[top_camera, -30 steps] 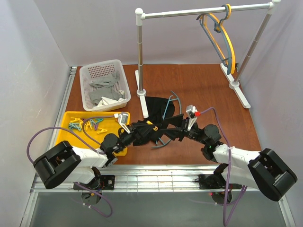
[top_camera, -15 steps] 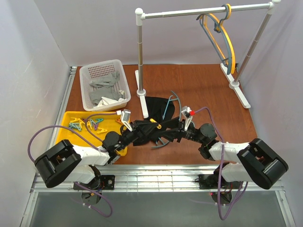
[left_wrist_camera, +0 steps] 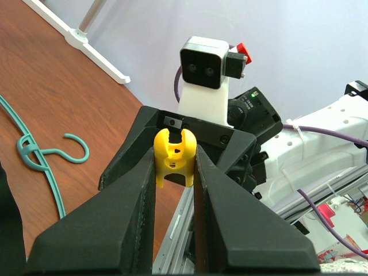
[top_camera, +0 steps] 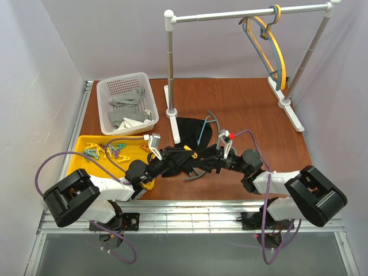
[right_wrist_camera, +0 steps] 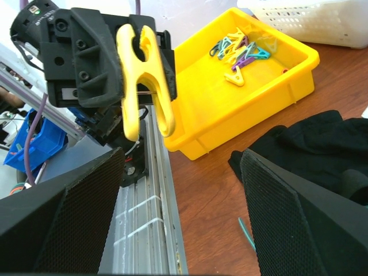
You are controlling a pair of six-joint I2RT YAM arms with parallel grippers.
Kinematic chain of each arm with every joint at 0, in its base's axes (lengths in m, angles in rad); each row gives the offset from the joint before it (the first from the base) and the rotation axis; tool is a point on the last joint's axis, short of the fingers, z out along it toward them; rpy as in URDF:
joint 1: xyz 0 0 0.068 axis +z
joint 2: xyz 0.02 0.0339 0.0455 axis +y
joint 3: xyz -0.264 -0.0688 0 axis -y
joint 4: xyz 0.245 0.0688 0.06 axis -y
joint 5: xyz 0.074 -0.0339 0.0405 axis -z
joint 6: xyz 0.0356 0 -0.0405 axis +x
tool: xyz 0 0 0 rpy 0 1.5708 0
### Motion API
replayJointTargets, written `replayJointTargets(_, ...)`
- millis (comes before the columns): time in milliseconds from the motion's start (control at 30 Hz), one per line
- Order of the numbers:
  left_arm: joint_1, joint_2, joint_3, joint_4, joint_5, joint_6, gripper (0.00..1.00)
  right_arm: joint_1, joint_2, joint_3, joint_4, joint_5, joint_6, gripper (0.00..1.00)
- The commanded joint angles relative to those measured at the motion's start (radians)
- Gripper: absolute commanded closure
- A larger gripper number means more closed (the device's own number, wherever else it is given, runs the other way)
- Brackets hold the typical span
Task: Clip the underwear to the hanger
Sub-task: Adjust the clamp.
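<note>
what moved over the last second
The right gripper swung left, its arm folding in, and the left gripper edged right, so they closed in on each other over the underwear. The left stays shut on the yellow clip; the right is open. The hanger, tray and basket lie as before.
</note>
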Motion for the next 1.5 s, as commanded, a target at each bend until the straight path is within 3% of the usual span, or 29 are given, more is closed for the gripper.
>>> replayJointTargets(0, -0.005, -0.002, 0.022, 0.378, -0.002, -0.001, 1.00, -0.003, -0.032, 0.008, 0.331, -0.031, 0.019, 0.26)
replayJointTargets(633, -0.021, 0.044, 0.051, 0.379, 0.026, -0.010, 1.00, -0.017, -0.089, 0.040, 0.293, -0.046, -0.004, 0.29)
replayJointTargets(767, -0.022, 0.056, 0.056, 0.381, 0.032, -0.021, 1.00, -0.017, -0.095, 0.047, 0.293, -0.054, -0.004, 0.38)
replayJointTargets(867, -0.025, 0.058, 0.062, 0.381, 0.037, -0.018, 1.00, -0.017, -0.088, 0.049, 0.293, -0.063, -0.001, 0.50)
replayJointTargets(967, -0.027, 0.065, 0.065, 0.382, 0.044, -0.018, 1.00, -0.019, -0.088, 0.046, 0.293, -0.060, -0.002, 0.72)
replayJointTargets(1000, -0.027, 0.067, 0.066, 0.382, 0.044, -0.019, 1.00, -0.017, -0.089, 0.044, 0.293, -0.058, -0.004, 0.85)
replayJointTargets(1100, -0.027, 0.073, 0.065, 0.384, 0.047, -0.027, 1.00, -0.019, -0.092, 0.043, 0.293, -0.055, -0.004, 0.95)
replayJointTargets(1400, -0.027, 0.065, 0.054, 0.382, 0.093, -0.032, 1.00, -0.020, -0.110, 0.020, 0.285, -0.038, -0.031, 0.99)
replayJointTargets(1467, -0.027, 0.065, 0.049, 0.382, 0.096, -0.036, 0.94, -0.028, -0.123, 0.015, 0.272, -0.031, -0.036, 0.99)
